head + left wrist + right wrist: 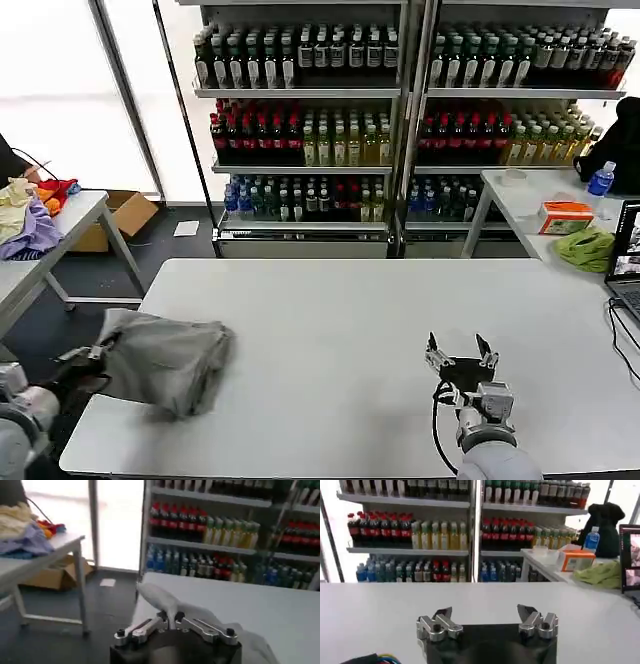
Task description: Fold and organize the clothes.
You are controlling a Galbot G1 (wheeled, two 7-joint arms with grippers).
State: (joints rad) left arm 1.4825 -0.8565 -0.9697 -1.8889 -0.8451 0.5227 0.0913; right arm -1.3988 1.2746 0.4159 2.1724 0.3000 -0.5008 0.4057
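Observation:
A roughly folded light grey shirt (165,362) is held up by its left end at the near left corner of the white table (340,330), partly hanging over the left edge. My left gripper (100,352) is at that edge, shut on a fold of the shirt. In the left wrist view the fingertips (163,616) pinch a ridge of the grey cloth (157,597). My right gripper (461,353) hovers open over bare table at the near right, far from the shirt, and the right wrist view shows its fingers (442,614) spread wide with nothing between them.
A side table (45,250) on the left carries a pile of purple, yellow and red garments (30,210). Another table at the right holds a green cloth (587,248), an orange box (565,215), a bottle and a laptop (628,260). Drink shelves (400,110) stand behind.

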